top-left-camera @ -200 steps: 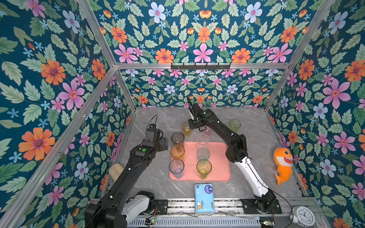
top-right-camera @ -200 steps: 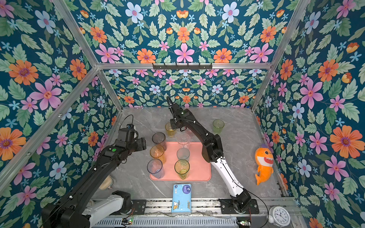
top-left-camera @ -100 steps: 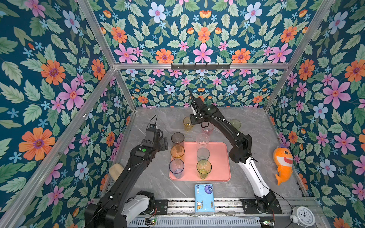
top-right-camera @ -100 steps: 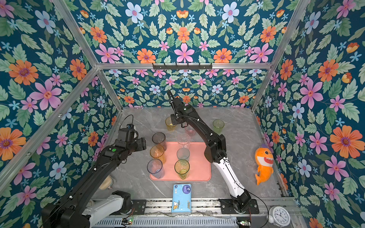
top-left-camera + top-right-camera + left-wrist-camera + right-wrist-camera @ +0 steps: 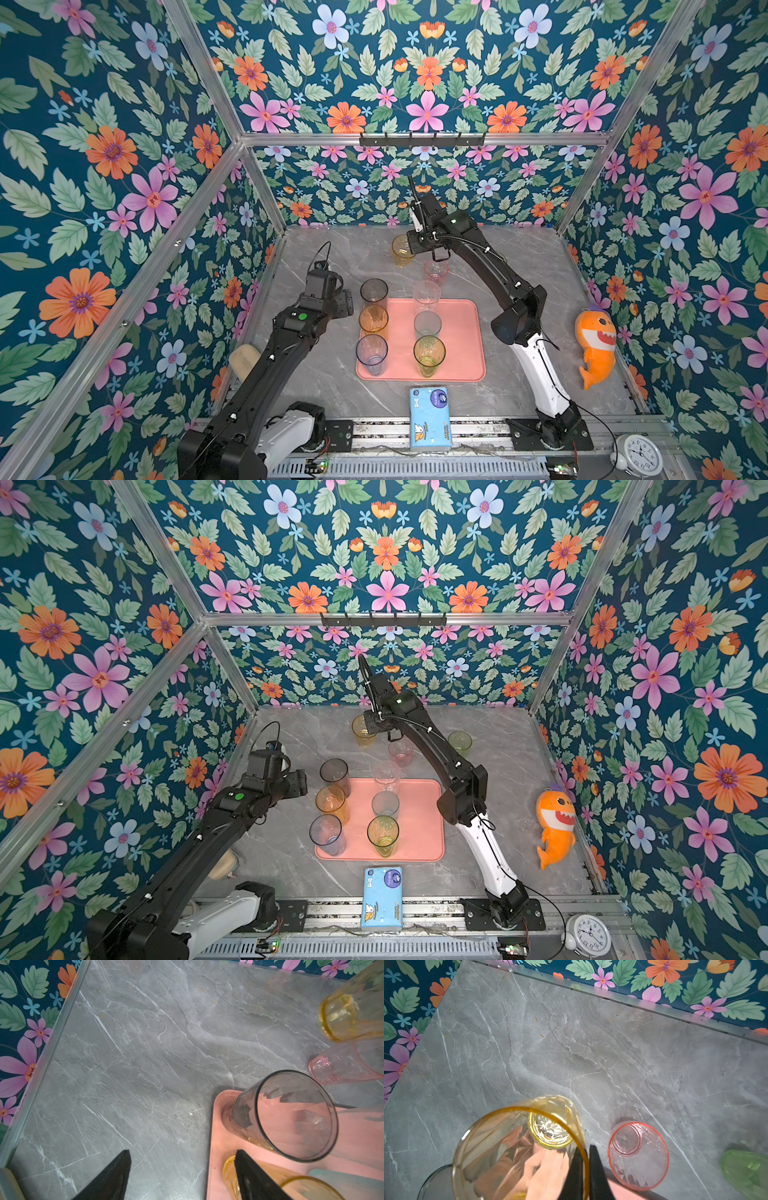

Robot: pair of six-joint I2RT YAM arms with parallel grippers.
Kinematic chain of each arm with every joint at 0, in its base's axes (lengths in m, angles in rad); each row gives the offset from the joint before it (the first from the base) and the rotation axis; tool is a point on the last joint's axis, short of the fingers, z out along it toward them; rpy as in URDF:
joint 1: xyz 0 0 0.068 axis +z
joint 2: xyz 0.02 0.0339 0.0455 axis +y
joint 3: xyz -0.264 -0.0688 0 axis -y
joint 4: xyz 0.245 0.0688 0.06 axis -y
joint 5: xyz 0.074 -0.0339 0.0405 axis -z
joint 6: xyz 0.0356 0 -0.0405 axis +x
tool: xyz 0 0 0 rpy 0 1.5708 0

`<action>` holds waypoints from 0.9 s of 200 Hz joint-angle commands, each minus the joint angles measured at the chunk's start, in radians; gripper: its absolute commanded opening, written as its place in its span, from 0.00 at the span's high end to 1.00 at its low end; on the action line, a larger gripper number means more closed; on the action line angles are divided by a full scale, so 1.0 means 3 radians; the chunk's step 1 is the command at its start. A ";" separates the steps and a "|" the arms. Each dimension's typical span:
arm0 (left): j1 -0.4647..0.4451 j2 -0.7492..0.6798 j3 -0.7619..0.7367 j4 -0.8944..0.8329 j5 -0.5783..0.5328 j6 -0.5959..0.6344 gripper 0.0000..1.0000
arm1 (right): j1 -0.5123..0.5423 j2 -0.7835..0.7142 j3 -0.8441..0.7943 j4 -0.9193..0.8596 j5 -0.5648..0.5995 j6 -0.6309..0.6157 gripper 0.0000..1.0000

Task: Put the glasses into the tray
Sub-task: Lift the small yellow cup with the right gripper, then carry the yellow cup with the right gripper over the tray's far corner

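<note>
Just beside the yellow glass (image 5: 500,1147) stands a pink glass (image 5: 638,1155).

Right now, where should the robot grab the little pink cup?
I'd pinch the pink cup by its rim, coming straight down from above, one finger inside and one outside. It stands upright with its mouth open, and the green cup stands beside it, while the yellow cup is held in my right gripper.
</note>
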 commanded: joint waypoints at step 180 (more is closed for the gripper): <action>0.0003 0.0001 -0.0014 0.0049 -0.0001 0.0012 0.19 | -0.0265 -0.0944 -0.0921 -0.0197 0.0267 -0.0092 1.00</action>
